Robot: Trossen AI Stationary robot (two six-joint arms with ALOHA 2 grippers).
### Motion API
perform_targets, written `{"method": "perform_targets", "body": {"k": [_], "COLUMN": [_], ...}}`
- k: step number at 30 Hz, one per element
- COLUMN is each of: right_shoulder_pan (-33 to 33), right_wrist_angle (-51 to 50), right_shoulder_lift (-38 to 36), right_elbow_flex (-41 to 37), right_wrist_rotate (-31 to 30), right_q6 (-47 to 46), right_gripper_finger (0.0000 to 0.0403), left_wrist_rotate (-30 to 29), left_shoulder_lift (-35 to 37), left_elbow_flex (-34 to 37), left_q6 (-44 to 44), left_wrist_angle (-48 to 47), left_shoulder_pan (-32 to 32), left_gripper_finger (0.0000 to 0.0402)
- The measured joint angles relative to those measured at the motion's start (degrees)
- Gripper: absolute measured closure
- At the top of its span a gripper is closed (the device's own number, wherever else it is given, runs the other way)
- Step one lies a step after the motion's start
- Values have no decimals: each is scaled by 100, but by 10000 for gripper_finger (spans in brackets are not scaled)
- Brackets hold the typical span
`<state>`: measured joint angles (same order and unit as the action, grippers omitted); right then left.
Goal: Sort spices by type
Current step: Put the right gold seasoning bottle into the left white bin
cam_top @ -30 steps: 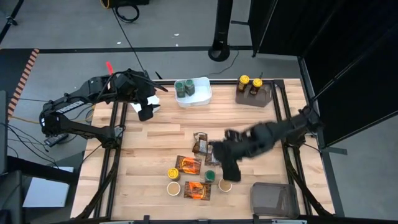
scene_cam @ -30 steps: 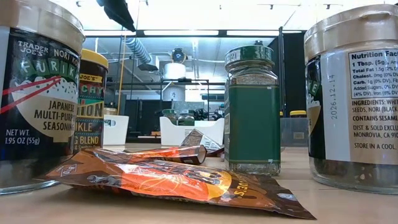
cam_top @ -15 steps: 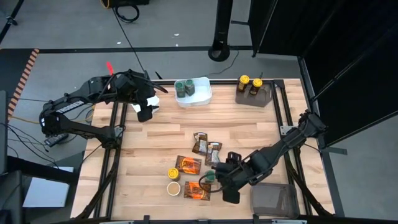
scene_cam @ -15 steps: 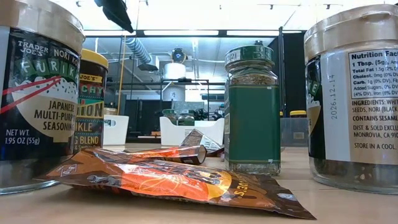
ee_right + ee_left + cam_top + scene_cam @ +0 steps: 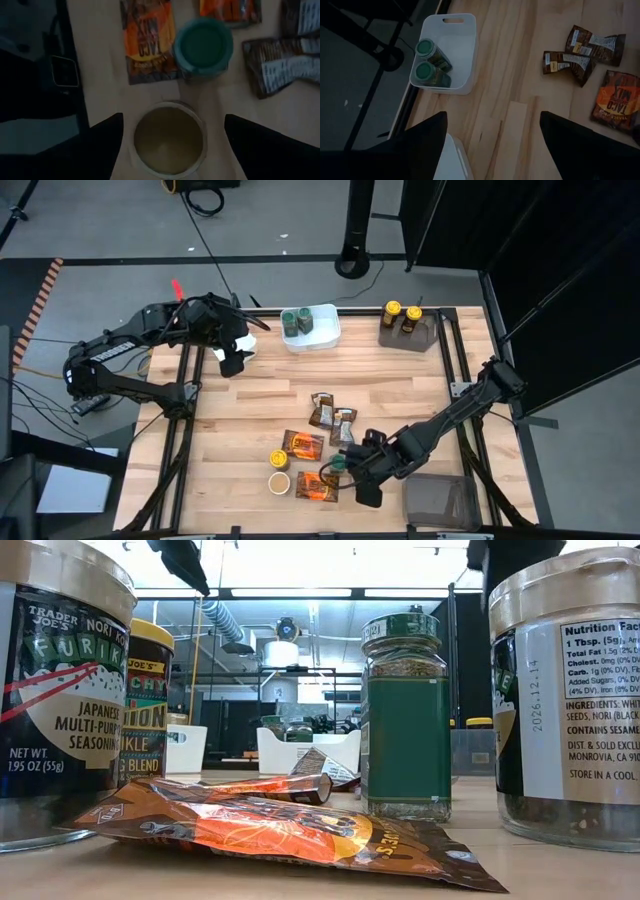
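Observation:
The spices lie at the near middle of the table. A tan-lidded jar (image 5: 169, 141) stands below my open right gripper (image 5: 173, 117) (image 5: 367, 486), whose fingers stand on either side of it, apart from it. Beside it are a green-lidded jar (image 5: 202, 45) (image 5: 338, 463), orange packets (image 5: 303, 445) (image 5: 317, 488) and brown packets (image 5: 322, 410). Farther left stand a yellow-lidded jar (image 5: 279, 457) and another tan-lidded jar (image 5: 279, 482). My left gripper (image 5: 232, 362) (image 5: 493, 114) waits open at the far left, high over the table.
A white tub (image 5: 318, 330) at the far edge holds two green-lidded jars (image 5: 427, 60). A grey-brown bin (image 5: 425, 335) at the far right holds yellow-lidded jars. Another grey bin (image 5: 440, 500) sits at the near right, beside my right gripper. Another white tub (image 5: 451, 165) is below my left gripper.
My right gripper has come down and toward the table's near edge, from above the packets to a place over the tan-lidded jar at the near right, and now shows at the top of the low view. The spices have kept still.

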<state>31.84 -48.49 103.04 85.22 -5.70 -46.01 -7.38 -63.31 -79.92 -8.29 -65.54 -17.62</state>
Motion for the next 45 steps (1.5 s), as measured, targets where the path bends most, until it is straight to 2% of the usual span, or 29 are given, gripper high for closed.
{"method": "perform_targets", "body": {"k": [16, 24, 41, 45], "right_shoulder_pan": [30, 30, -166, -176], "right_wrist_angle": [520, 808, 755, 569], "right_shoulder_lift": [0, 0, -11, -19], "right_elbow_flex": [-500, -818, -824, -818], "right_wrist_rotate": [44, 302, 192, 18], "right_q6": [-195, -246, -209, -384], "right_gripper_finger": [50, 56, 111, 112], "left_wrist_rotate": [-2, -4, -4, -7], "left_shoulder_lift": [0, 0, 0, 0], "left_elbow_flex": [0, 0, 0, 0], "left_q6": [-11, -30, -27, -24], "left_wrist_angle": [-2, 0, 0, 2], "left_shoulder_pan": [1, 1, 1, 1], "left_gripper_finger": [76, 76, 76, 76]}}
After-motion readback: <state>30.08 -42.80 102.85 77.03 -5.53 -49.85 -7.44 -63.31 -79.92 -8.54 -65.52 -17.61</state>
